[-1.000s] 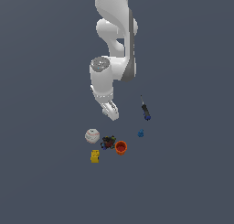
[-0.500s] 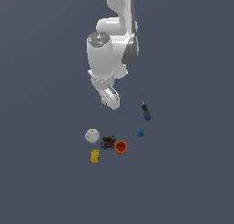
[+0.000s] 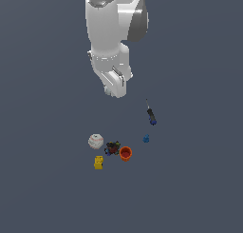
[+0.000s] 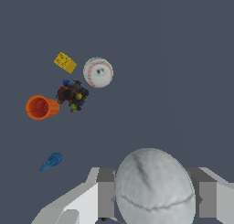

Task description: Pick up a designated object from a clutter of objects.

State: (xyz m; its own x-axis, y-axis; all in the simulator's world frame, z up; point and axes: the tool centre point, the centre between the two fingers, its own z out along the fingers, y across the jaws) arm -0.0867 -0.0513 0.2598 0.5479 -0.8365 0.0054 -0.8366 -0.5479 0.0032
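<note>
Small whitish-grey ball: sitting between the fingers of the gripper, which is pinching it on both sides, raised well above the counter. Clutter below, untouched: baseball, yellow block, multicoloured lump, orange cup, small blue piece. Handling advice: keeping the squeeze even and the lift vertical, since a smooth ball is likely to slip.

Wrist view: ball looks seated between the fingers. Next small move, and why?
Probably a short straight lift, jaws shut: the small ball sits in the gripper, touching both fingers, and the baseball, cup and yellow block lie well below, apart from it.
</note>
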